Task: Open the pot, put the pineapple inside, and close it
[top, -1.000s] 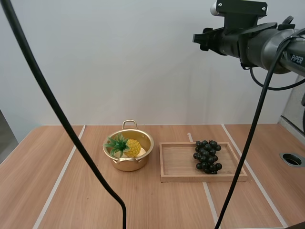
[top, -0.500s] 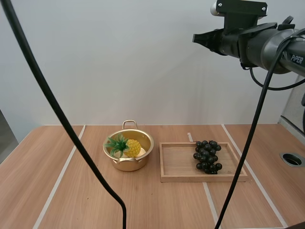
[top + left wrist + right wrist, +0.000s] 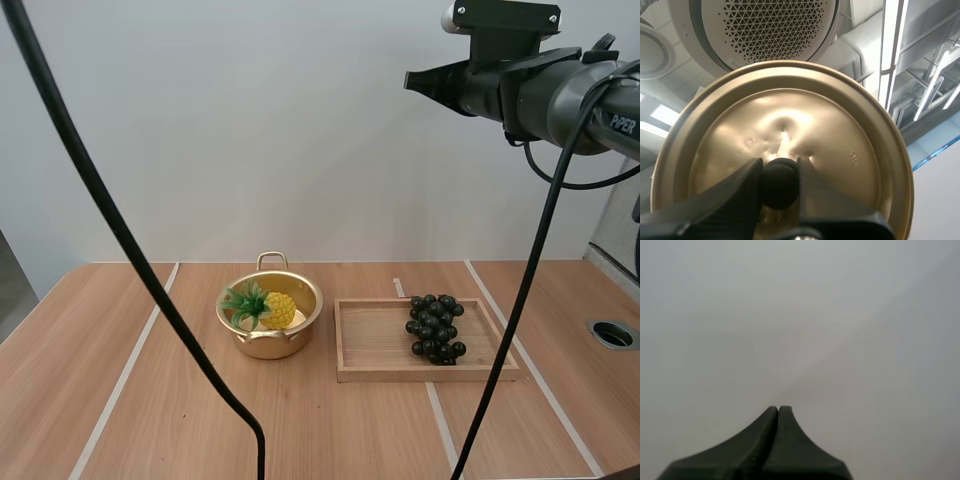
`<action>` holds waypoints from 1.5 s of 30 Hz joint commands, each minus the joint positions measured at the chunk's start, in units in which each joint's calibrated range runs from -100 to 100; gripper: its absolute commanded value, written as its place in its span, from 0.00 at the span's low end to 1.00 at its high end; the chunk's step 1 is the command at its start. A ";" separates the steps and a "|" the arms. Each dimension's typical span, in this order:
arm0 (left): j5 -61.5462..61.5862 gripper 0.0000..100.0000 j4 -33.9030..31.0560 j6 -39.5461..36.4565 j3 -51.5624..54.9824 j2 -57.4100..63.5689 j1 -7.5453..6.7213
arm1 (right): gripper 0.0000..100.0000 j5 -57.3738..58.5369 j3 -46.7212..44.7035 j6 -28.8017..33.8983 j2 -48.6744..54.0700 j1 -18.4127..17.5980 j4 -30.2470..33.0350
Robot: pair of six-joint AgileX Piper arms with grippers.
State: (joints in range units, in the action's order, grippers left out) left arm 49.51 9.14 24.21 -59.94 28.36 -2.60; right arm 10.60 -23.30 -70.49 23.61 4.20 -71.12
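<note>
Gold pot (image 3: 270,346) — yellow, green-topped pineapple (image 3: 280,309); black grapes (image 3: 433,328) — gold lid (image 3: 840,145).

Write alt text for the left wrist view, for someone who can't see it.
The left gripper pinches the black knob of a gold pot lid between its two fingers. The lid's round, knob-bearing side faces the camera.

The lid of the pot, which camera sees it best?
The left wrist view: the left gripper pinches the gold lid by its black knob. The high view gives the open pot with the pineapple inside; the right wrist view, the shut right gripper.
</note>
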 commanded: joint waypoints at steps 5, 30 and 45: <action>-0.86 0.00 -0.02 -0.28 -0.41 -0.22 -0.01 | 0.00 -3.88 -3.15 -0.26 1.00 0.22 0.49; 0.93 0.00 -0.02 -0.28 -0.41 -0.22 -0.01 | 0.00 -13.87 -9.94 -0.06 1.00 0.14 3.74; 0.94 0.00 -0.02 -1.71 -0.41 -0.22 -0.01 | 0.00 -13.18 -11.21 -0.07 1.00 0.14 4.14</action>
State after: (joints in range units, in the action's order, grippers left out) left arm 51.01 9.14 23.66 -59.94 28.36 -2.60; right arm -2.05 -34.14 -70.49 23.76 4.20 -67.88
